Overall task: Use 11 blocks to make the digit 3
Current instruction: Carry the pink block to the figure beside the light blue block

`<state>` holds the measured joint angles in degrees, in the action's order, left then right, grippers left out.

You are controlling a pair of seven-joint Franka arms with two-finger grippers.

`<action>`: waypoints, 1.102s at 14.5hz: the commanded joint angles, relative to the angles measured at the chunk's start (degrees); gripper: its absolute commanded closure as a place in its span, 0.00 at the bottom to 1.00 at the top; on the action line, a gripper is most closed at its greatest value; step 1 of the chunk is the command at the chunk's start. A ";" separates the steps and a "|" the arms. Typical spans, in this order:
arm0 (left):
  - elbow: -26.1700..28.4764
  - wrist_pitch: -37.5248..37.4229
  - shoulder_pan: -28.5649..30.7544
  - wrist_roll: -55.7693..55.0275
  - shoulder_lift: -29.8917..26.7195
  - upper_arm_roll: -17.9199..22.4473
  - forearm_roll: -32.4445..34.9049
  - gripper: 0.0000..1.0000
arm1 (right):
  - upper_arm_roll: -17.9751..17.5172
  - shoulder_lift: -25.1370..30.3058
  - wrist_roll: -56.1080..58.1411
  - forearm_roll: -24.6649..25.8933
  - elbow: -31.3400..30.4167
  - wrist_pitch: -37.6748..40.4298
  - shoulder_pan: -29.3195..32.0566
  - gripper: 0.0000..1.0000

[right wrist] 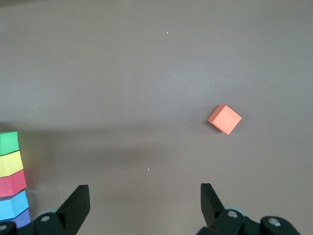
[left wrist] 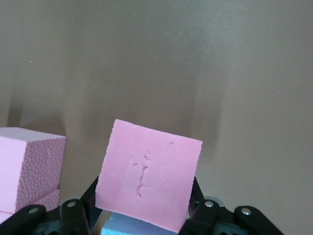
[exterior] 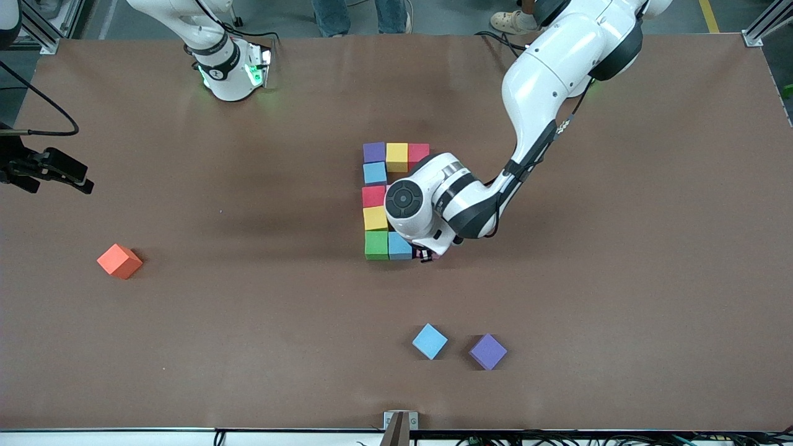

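Foam, light and dentable: pink block (left wrist: pixel 148 178) clamped by flat sides in left gripper (left wrist: pixel 146 215); right gripper (right wrist: pixel 144 203) agape, waiting over table

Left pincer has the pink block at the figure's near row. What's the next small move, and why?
Probably ease the pink block down beside the light blue cube and release. The left pincer grips it tilted at the end of the row with the green cube. The right pincer waits open.
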<state>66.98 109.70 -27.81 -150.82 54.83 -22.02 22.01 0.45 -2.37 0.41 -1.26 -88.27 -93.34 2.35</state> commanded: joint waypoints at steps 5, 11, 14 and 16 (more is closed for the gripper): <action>-2.47 -0.19 -1.99 -1.93 1.77 1.54 -1.09 0.62 | -0.28 1.32 -0.58 0.30 -0.94 0.17 0.20 0.00; -2.47 -0.19 -1.99 -2.19 2.03 1.54 -1.09 0.62 | -0.28 1.32 -0.58 0.30 -0.94 0.09 0.20 0.00; -2.47 -0.19 -1.99 -1.84 1.95 1.54 -1.00 0.43 | -0.19 1.23 -0.49 0.21 -0.94 0.00 0.20 0.00; -2.47 -0.19 -1.99 -1.75 2.03 1.54 -1.00 0.37 | -0.19 1.23 -0.58 0.21 -0.94 0.00 0.28 0.00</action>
<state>66.38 109.71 -28.88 -152.75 55.96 -21.33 22.00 0.46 -2.37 0.40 -1.26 -88.27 -93.34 2.35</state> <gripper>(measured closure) 0.467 0.000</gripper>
